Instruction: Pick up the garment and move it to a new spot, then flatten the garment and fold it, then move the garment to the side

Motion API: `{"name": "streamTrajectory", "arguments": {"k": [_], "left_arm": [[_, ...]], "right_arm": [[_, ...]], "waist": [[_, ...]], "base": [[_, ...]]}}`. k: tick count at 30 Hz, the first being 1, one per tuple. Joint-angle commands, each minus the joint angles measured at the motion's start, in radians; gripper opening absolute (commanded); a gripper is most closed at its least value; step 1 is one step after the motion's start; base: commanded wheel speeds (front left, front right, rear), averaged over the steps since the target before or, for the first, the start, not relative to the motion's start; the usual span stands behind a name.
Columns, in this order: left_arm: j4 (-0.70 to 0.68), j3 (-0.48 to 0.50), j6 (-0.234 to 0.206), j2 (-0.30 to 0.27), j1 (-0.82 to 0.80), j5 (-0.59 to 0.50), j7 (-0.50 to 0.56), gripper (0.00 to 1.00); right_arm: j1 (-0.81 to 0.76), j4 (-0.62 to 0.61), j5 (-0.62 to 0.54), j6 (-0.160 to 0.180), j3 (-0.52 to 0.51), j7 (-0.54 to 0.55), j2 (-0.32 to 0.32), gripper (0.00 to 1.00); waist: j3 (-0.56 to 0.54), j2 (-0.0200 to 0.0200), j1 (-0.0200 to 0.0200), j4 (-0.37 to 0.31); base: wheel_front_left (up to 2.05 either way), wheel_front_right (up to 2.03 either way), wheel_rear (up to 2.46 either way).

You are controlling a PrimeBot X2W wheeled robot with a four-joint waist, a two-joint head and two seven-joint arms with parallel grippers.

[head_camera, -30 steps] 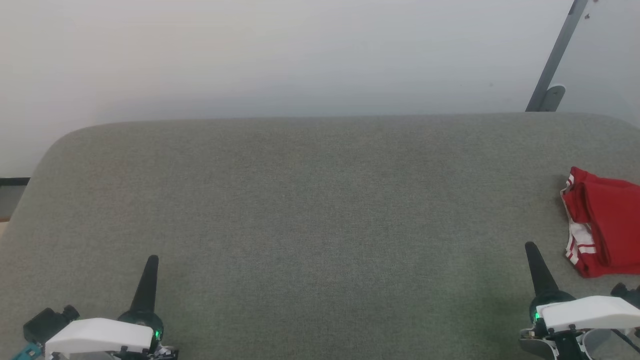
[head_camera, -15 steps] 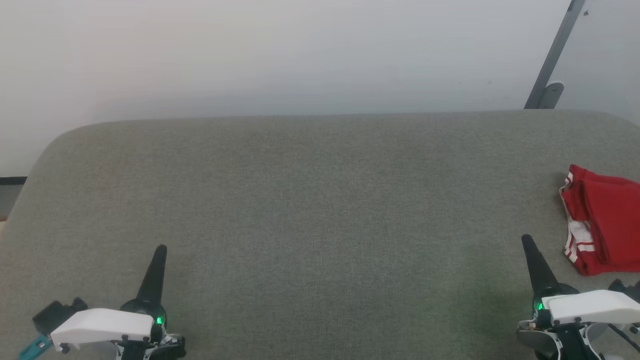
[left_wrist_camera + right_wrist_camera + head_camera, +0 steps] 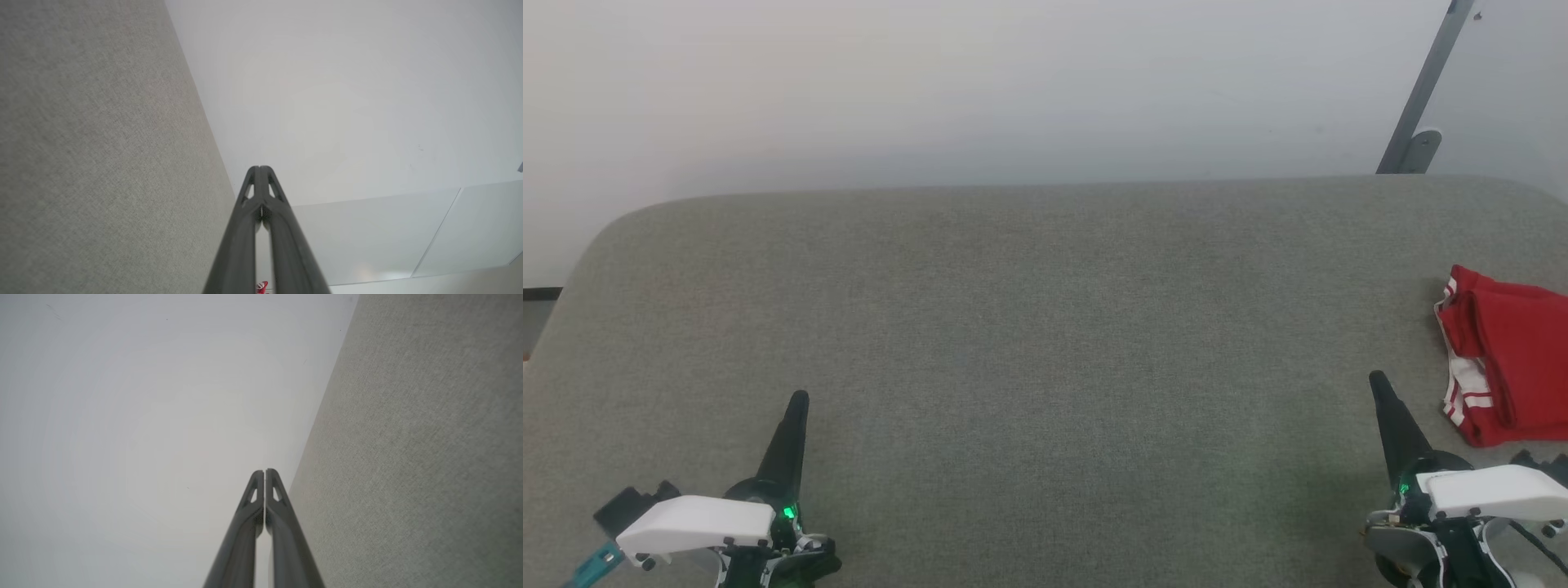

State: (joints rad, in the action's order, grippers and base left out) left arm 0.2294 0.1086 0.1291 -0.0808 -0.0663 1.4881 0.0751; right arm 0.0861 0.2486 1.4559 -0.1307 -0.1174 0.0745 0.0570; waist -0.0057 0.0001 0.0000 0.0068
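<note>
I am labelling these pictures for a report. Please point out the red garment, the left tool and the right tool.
garment [image 3: 1515, 359]: head view, on the red cloth near its middle.
left tool [image 3: 798, 398]: head view, at the closed fingertips.
right tool [image 3: 1377, 378]: head view, at the closed fingertips.

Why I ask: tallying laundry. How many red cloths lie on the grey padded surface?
1. A folded red garment with white striped trim lies at the grey surface's right edge, near the right claw; the picture cuts it off, so more may be hidden.

A grey fabric-covered surface [image 3: 1045, 327] meets a pale wall [image 3: 931, 82], with a slanted grey bar [image 3: 1427, 82] behind.
</note>
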Motion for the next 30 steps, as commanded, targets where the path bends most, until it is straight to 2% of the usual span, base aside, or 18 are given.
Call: {"name": "streamTrajectory", "arguments": {"k": [1,21,30], "left_arm": [[0.0,0.005,0.002,0.006,-0.024,0.02,0.007,0.0],[0.018,0.007,0.003,0.034,-0.049,0.128,0.043,0.0],[0.017,0.007,0.003,0.033,-0.049,0.126,0.043,0.0]], "right_arm": [[0.012,-0.007,0.024,0.0,0.002,0.008,-0.005,0.0],[0.027,-0.006,0.163,0.0,0.004,0.044,-0.009,0.0],[0.026,-0.006,0.159,0.0,0.003,0.043,-0.009,0.0]], "waist": [[0.001,-0.0001,0.0,-0.001],[0.009,-0.0001,0.0,-0.007],[0.009,-0.0001,0.0,-0.007]], "base": [[0.0,0.0,0.0],[0.0,0.0,0.0],[0.0,0.0,0.0]]}}
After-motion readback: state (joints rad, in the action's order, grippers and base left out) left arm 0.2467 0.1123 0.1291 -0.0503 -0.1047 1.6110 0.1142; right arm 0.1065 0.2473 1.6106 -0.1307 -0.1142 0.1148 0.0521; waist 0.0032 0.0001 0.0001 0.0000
